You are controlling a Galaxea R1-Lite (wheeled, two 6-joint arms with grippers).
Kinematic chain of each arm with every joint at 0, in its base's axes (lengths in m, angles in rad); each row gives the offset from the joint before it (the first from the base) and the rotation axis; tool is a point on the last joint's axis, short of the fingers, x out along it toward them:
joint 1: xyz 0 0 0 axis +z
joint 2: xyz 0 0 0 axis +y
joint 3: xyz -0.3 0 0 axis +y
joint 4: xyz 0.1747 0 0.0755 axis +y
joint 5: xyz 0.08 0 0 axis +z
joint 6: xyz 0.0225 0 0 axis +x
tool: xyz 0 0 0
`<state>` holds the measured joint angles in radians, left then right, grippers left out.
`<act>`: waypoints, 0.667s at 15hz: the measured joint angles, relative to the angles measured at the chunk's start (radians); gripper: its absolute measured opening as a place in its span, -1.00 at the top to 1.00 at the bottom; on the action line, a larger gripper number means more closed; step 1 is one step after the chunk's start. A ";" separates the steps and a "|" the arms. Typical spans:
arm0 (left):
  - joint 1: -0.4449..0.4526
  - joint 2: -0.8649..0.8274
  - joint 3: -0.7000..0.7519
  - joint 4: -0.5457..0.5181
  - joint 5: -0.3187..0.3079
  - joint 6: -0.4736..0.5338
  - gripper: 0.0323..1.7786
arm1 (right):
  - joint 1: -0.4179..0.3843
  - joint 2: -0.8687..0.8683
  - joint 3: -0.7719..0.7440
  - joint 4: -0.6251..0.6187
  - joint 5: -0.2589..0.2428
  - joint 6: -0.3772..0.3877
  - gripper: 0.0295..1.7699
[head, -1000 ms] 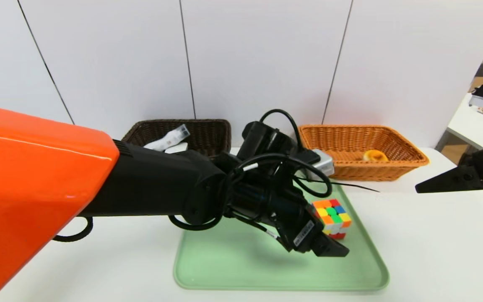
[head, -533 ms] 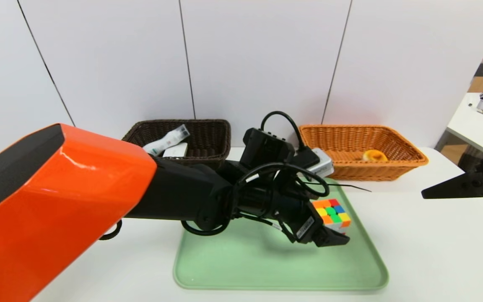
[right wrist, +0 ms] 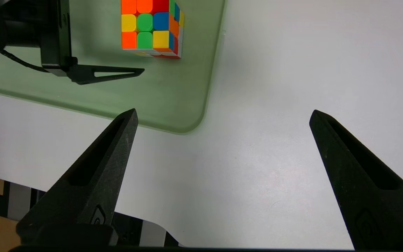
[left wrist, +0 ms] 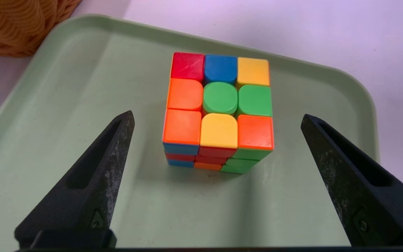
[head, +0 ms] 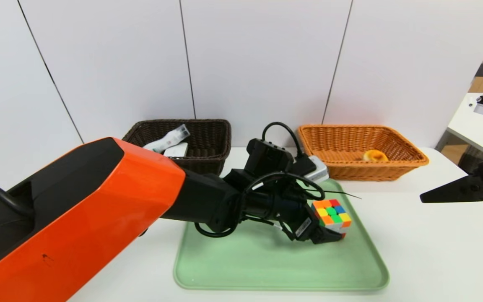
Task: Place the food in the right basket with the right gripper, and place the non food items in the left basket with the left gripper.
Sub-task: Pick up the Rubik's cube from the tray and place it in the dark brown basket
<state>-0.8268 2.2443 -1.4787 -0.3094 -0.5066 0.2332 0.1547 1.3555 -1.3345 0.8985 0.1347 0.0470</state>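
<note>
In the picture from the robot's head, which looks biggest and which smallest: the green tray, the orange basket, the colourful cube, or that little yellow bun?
Largest to smallest, as they look in the head view:
1. green tray
2. orange basket
3. colourful cube
4. yellow bun
The bun sits farther back than the cube, which may shrink it somewhat.

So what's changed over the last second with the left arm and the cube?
The left gripper has sunk toward the green tray and closed in on the puzzle cube, jaws open either side, nothing gripped. The cube, both baskets' contents and the right gripper, open over the table, stayed put.
</note>
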 joint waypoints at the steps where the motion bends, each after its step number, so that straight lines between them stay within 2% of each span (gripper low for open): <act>1: -0.001 0.010 0.000 -0.007 0.001 0.000 -0.90 | 0.000 0.000 0.001 -0.001 0.000 0.000 -0.92; 5: -0.001 0.037 0.000 -0.023 0.007 0.000 -0.90 | 0.000 0.001 0.006 -0.001 0.002 0.000 -0.92; 10: -0.001 0.045 -0.001 -0.033 0.014 -0.003 -0.09 | 0.000 0.001 0.009 -0.001 0.002 0.000 -0.92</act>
<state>-0.8283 2.2894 -1.4802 -0.3423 -0.4921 0.2304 0.1547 1.3566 -1.3253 0.8970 0.1366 0.0474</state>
